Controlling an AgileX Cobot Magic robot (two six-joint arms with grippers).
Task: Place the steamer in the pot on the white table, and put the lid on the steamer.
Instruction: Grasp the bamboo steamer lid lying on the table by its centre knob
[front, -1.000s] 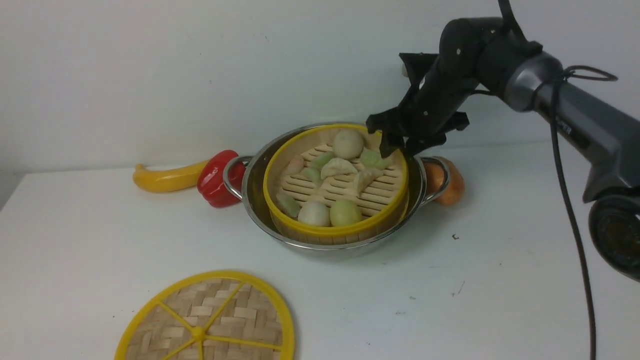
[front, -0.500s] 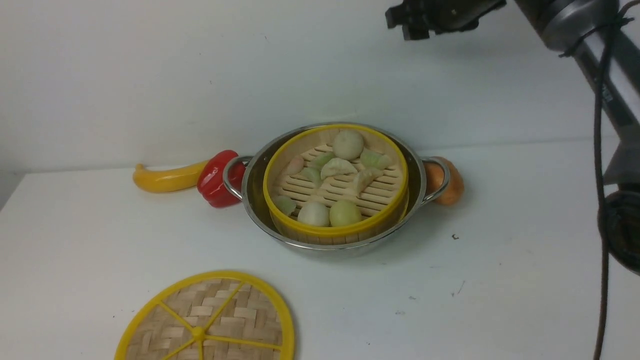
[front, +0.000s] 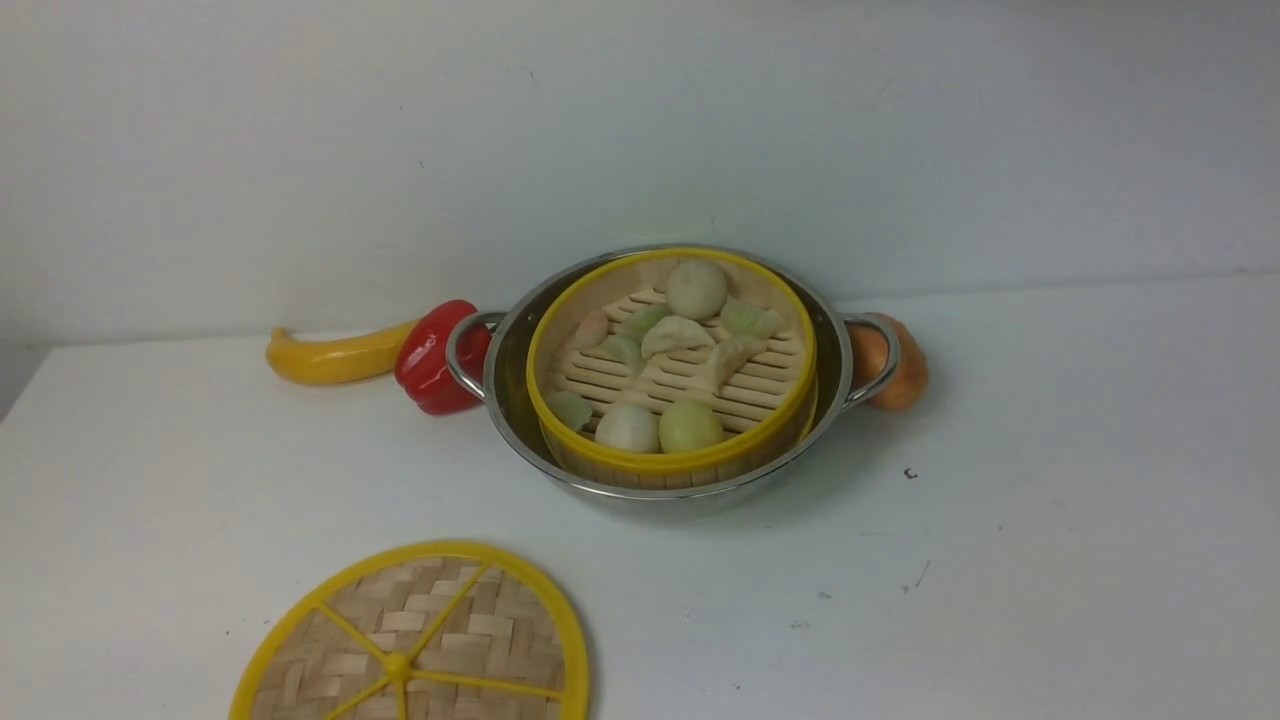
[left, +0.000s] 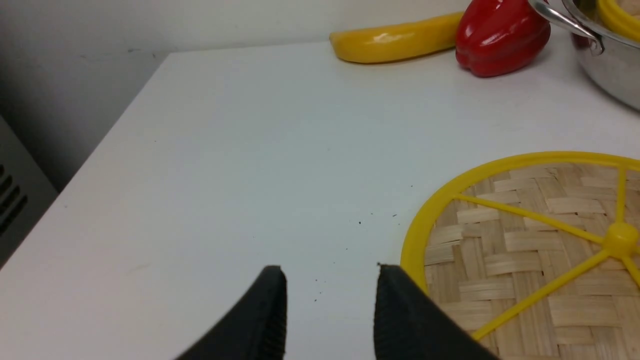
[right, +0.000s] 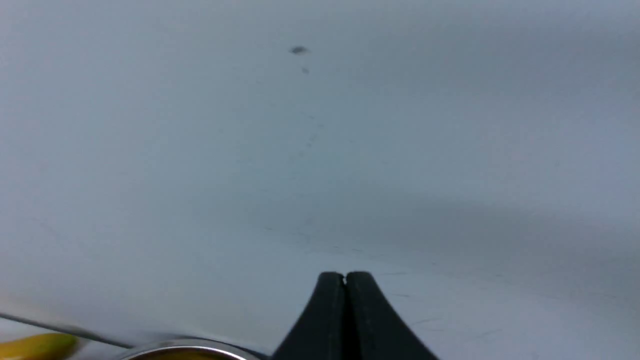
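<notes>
Plainly, the first half of the job looks done. The steamer (front: 680, 463) sits nested inside the pot (front: 508, 372), which stands toward the back of the white bench (front: 1000, 560). The steamer's yellow rim stands a little proud of the steel one, and a band of shiny wall shows on its left, so it reads as seated, not perched on the edge.

It is a round bamboo basket with low walls, yellow rims and a slatted wooden floor. Pale buns and greenish dumplings are scattered over the slats, and nothing covers it.

The lid (front: 420, 640) lies flat at the near left of the bench, well apart from the pot. It is a woven disc with a yellow rim and spokes meeting at a small knob (knob side up, which suits a pick from above).

The left gripper (left: 331, 272) hovers low with its jaws spread and nothing between them, just beside the lid's rim. I judge it is lined up for the lid.

The right gripper (right: 345, 276) is pressed together and empty. Its wrist view catches only a sliver of the pot, so the path over the steamer seems open.

A yellow banana-shaped toy (front: 335, 357) and a red pepper (front: 432, 357) lie by the pot's left handle. An orange item (front: 905, 372) sits behind the right handle.
</notes>
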